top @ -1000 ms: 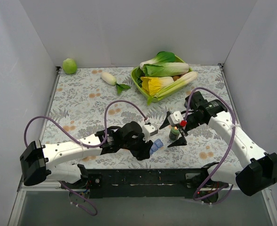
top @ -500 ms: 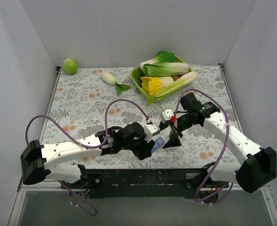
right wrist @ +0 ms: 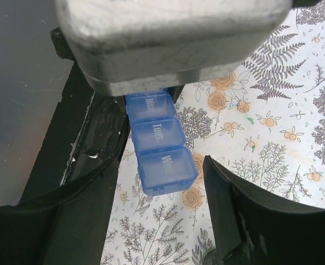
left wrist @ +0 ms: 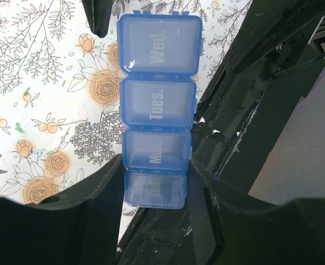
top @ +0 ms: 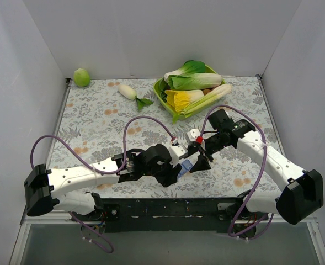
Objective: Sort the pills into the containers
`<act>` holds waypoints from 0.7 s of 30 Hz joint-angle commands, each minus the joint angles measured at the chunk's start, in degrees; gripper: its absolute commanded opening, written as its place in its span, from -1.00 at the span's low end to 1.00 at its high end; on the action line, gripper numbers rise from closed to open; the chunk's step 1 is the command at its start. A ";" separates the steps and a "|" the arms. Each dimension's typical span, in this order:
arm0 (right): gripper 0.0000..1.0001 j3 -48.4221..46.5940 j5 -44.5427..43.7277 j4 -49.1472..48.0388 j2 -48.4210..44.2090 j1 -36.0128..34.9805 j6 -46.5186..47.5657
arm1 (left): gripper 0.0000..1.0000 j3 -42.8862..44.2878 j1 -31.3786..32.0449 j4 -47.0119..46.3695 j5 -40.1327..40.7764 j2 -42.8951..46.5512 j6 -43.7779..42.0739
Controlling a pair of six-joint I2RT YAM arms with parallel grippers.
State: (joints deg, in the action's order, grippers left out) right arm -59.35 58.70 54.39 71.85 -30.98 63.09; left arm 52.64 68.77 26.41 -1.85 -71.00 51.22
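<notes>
Left claw (left wrist: 155, 179) clamped on the Sun end of the blue pill box (left wrist: 158, 105), near the counter's (top: 96, 121) 6 o'clock edge; right claw (right wrist: 161, 171) spread wide astride the free Wed end; risk: a skewed squeeze there could twist the strip loose.

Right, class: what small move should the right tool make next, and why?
Probably ease the right tool onto the edge of the Wed. lid to flip it open. The left tool clamps the pill box at its Sun./Mon. end, the right tool stands open astride the free Wed. end, and the visible lids look shut.
</notes>
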 commanded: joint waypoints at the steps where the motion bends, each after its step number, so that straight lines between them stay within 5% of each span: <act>1: 0.35 -1.20 0.01 0.89 0.39 -0.75 -0.42 | -0.88 2.64 0.31 0.31 2.10 1.22 -0.77; 13: 0.18 -1.20 -1.13 0.45 0.04 -1.19 -1.39 | -0.90 3.34 0.40 0.48 3.78 1.13 -0.95; 21: 0.43 -0.85 -2.18 -1.22 -0.93 -1.19 -2.44 | -0.90 3.17 0.49 0.39 3.08 1.48 -1.04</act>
State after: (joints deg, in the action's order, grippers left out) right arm -59.35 56.66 53.80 72.14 -31.86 61.58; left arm 53.43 69.17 27.16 0.43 -71.00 50.76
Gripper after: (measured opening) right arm 0.706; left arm 0.425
